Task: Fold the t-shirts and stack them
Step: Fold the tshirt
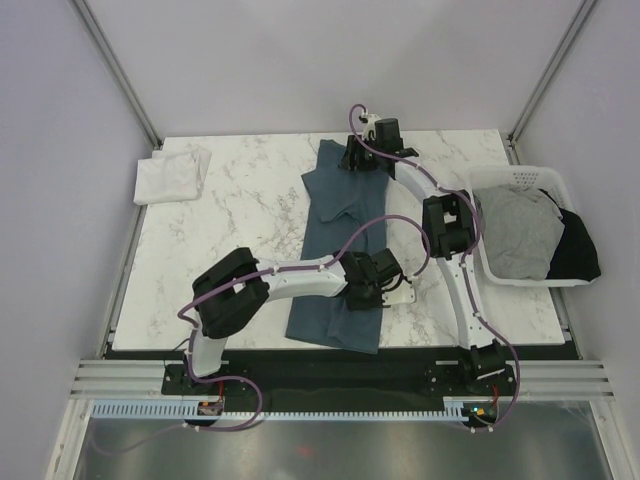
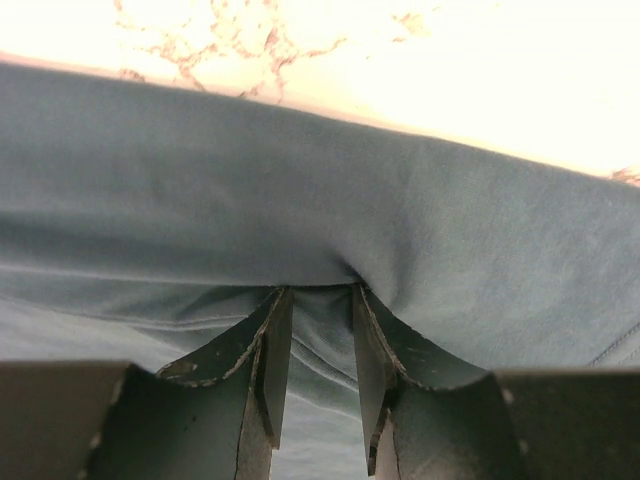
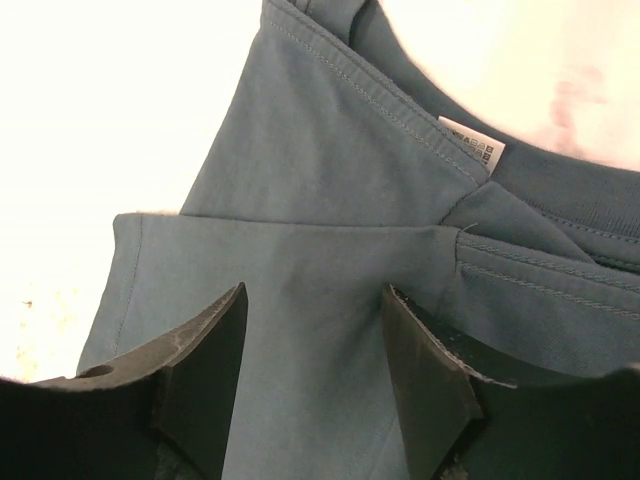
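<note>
Slate-blue shirt (image 1: 322,320) soft, long strip; left hand (image 2: 318,296) pinching fold.

From above, the left pincer (image 1: 372,285) hides its fingers but the right pincer (image 1: 357,160) shows its fingers, and each covers a patch of the blue shirt (image 1: 335,215). The grey shirt (image 1: 520,232) buries part of the black shirt (image 1: 578,250) in the basket (image 1: 505,177). In the left wrist view the blue shirt runs off both sides and the surface (image 2: 480,80) is washed out white. The print on the label (image 3: 472,150) is too small to read.
</note>
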You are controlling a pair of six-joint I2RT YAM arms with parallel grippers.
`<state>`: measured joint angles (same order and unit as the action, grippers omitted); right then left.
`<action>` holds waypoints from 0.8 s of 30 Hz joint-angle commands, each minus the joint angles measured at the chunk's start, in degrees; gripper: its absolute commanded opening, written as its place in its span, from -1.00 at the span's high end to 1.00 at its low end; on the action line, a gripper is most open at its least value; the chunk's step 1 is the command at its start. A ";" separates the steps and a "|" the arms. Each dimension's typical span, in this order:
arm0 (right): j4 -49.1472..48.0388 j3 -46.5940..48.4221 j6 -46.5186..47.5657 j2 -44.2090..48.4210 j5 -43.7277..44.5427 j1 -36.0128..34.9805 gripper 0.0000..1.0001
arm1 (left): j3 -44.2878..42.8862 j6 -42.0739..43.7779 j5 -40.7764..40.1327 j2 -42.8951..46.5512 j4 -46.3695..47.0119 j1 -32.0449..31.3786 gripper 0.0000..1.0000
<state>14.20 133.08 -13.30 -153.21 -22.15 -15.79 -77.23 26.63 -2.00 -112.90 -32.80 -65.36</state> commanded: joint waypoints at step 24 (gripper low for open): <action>-4.26 -7.71 -0.76 23.36 -4.57 7.87 -0.45 | -1.17 -5.09 1.38 15.85 -4.38 2.78 -0.49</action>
<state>14.35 129.51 -13.39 -145.88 -24.86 -11.70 -76.84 24.67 -2.44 -106.59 -36.99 -63.46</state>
